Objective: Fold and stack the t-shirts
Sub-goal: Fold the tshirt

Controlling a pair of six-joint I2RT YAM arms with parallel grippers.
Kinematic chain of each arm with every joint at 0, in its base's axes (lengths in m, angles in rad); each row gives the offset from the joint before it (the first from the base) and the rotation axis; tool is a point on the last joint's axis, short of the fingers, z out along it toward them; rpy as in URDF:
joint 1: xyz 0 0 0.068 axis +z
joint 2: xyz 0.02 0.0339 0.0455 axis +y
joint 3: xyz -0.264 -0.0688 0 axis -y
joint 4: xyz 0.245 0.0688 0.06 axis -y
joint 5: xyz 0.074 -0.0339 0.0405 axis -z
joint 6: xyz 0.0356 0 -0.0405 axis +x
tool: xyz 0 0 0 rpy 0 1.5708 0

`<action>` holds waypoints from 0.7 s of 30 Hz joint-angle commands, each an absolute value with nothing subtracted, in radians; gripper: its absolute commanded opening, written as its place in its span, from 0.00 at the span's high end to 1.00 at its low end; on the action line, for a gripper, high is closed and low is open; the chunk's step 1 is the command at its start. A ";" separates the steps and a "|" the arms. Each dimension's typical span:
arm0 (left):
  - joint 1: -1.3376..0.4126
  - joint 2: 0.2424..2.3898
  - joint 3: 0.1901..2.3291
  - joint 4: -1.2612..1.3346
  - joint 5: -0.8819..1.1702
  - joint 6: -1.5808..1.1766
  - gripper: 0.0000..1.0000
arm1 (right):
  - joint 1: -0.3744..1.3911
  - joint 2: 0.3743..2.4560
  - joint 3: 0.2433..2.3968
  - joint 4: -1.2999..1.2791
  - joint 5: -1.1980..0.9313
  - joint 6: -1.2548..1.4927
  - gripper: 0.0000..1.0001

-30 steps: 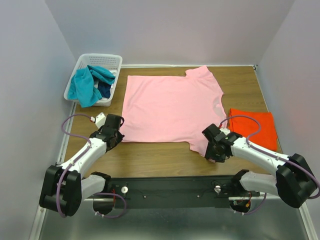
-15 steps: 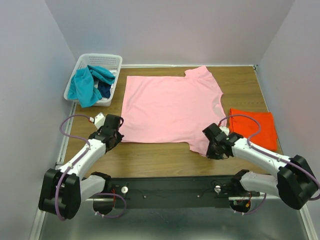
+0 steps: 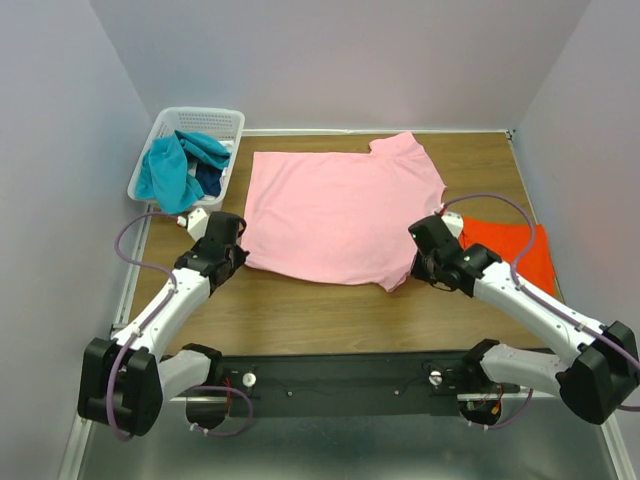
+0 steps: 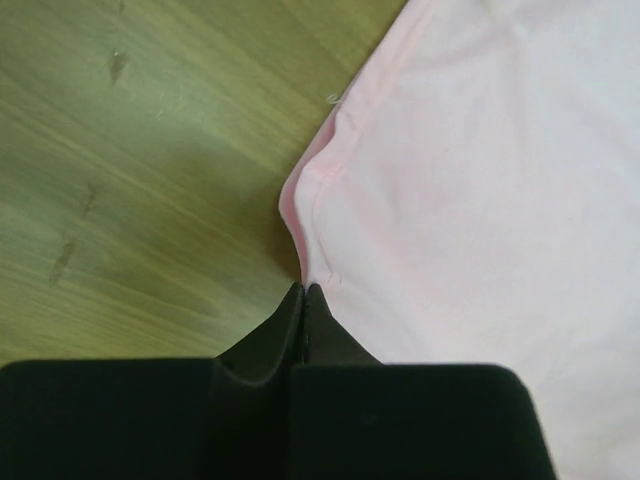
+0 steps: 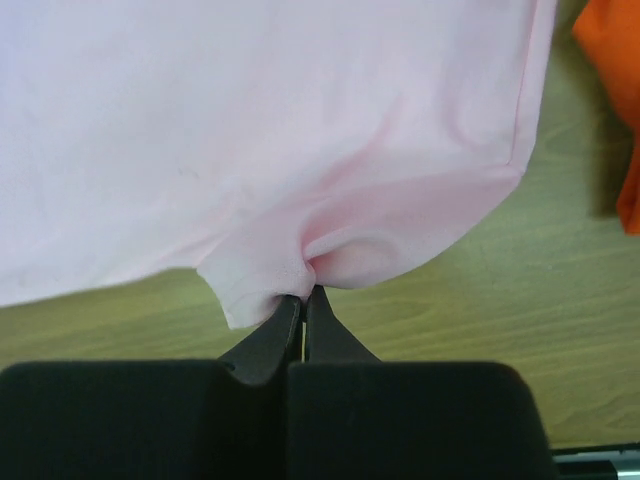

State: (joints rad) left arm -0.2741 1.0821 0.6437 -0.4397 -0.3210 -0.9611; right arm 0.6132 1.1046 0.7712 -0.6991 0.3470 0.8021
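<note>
A light pink t-shirt (image 3: 340, 210) lies spread on the wooden table, its near edge lifted a little. My left gripper (image 3: 238, 252) is shut on the shirt's near left corner (image 4: 305, 275). Across from it, my right gripper (image 3: 418, 268) is shut on the near right sleeve, where the pink cloth (image 5: 320, 255) bunches at the fingertips (image 5: 303, 295). A bright orange t-shirt (image 3: 510, 255) lies folded flat at the right, partly behind my right arm; its edge (image 5: 610, 70) shows in the right wrist view.
A white basket (image 3: 222, 122) at the back left holds teal (image 3: 170, 172) and dark blue (image 3: 209, 180) garments. Walls close in on the left, back and right. A black rail (image 3: 340, 378) with both arm bases runs along the table's near edge.
My right gripper has shut on the pink sleeve. Both grippers have moved away from the near edge, carrying the shirt's near edge back with them.
</note>
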 commanded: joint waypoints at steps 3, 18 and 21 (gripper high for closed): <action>-0.265 1.169 0.732 -0.399 -0.327 -0.939 1.00 | 0.557 1.176 0.931 -0.693 0.514 0.724 0.99; -0.239 1.379 0.914 -0.416 -0.357 -0.926 1.00 | 0.414 1.334 1.098 -0.592 0.408 0.563 0.99; -0.235 1.397 0.930 -0.417 -0.370 -0.928 1.00 | 0.402 1.379 1.123 -0.578 0.385 0.545 0.99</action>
State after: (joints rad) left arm -0.2432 1.3777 0.8986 -0.4061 -0.3241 -0.9306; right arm 0.4179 1.3396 1.0790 -0.6262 0.4248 0.5915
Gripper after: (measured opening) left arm 0.007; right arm 0.012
